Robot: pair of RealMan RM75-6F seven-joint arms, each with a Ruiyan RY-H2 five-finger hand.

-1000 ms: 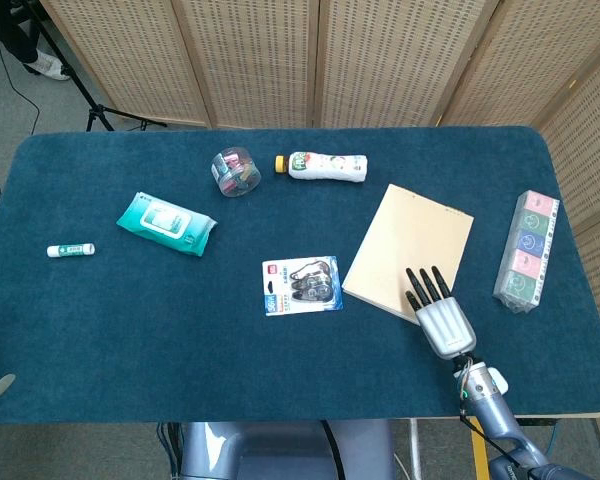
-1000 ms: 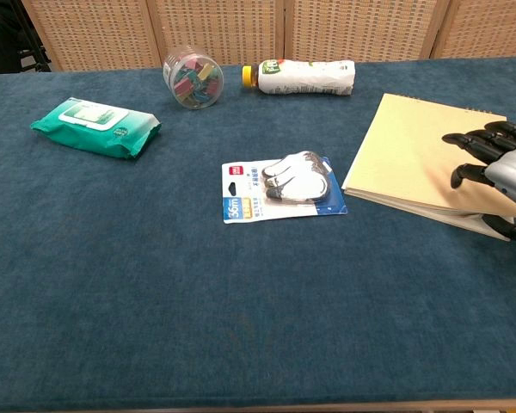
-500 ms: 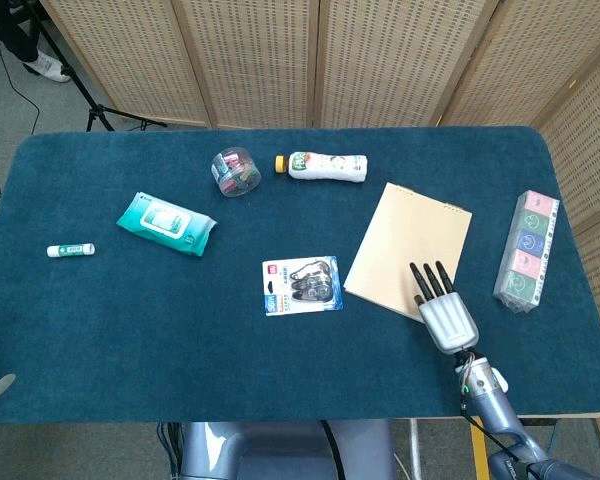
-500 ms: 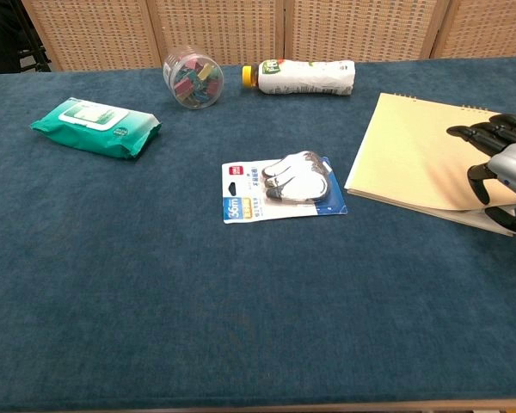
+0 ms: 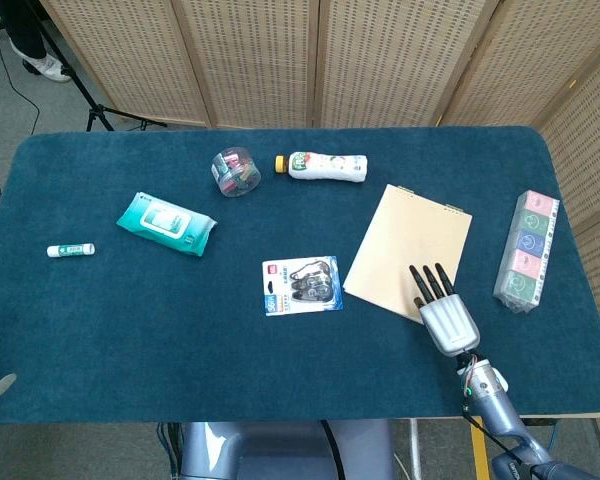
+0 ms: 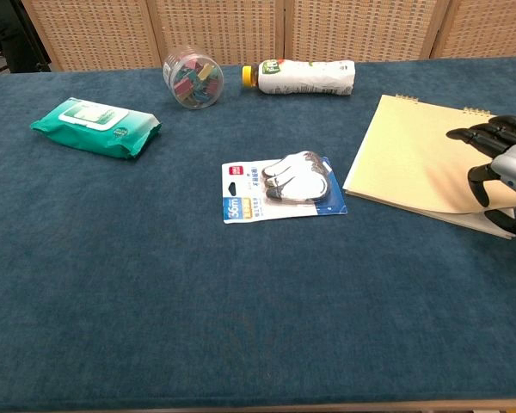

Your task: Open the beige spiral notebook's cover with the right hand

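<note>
gripping the notebook cover point(image 6: 430, 163) corner, right robot hand point(image 6: 503, 168)

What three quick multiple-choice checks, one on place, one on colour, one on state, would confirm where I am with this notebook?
1. Where does the right hand sit relative to the beige spiral notebook?
A. At its near corner by the table's front edge
B. At its spiral-bound far edge
C. Away from it, by the bottle

2. What colour is the cap of the lying bottle?
A. Red
B. Yellow
C. Blue

3. What is the state of the notebook's cover?
A. Folded fully open
B. Lifted a little at the near corner under the fingers
C. Torn off

Answers: 1 A, the head view shows the fingers over the near corner. 2 B, both views show a yellow cap. 3 B, the chest view shows the cover raised off the pages there, far from fully open.
</note>
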